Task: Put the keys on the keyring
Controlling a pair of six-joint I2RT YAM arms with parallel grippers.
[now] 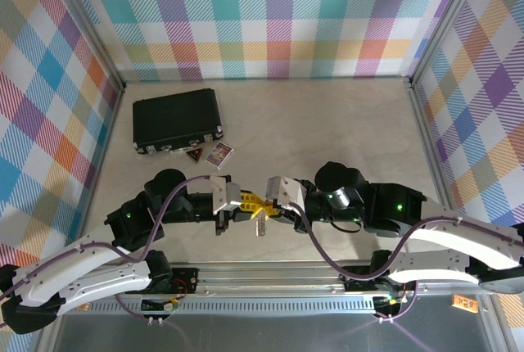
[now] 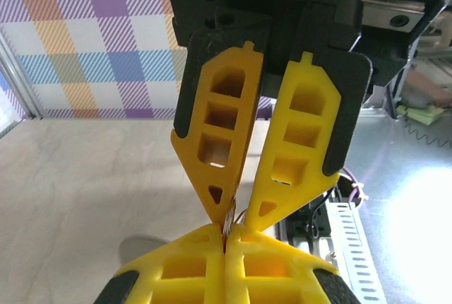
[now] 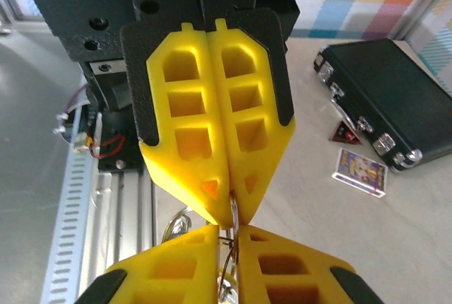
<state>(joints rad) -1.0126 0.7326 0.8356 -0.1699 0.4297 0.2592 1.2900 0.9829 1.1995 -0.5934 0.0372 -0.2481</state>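
Yellow-fingered left gripper (image 2: 224, 242) is pressing its jaws fully together, pinching a thin edge of the silver-grey metal keyring (image 3: 232, 206) at its very tips. Facing it tip to tip, the yellow-fingered right gripper (image 3: 227, 239) is holding its jaws a narrow slit apart. Thin ring wire is passing through that gap, and whether the pads are touching it cannot be told. From above, both are meeting over the beige table (image 1: 344, 123), the keyring dangling at six o'clock beneath them. A black rectangular case (image 1: 178, 120) is lying at eleven o'clock from them, with two small printed cards (image 1: 219, 154) just beside its near edge.
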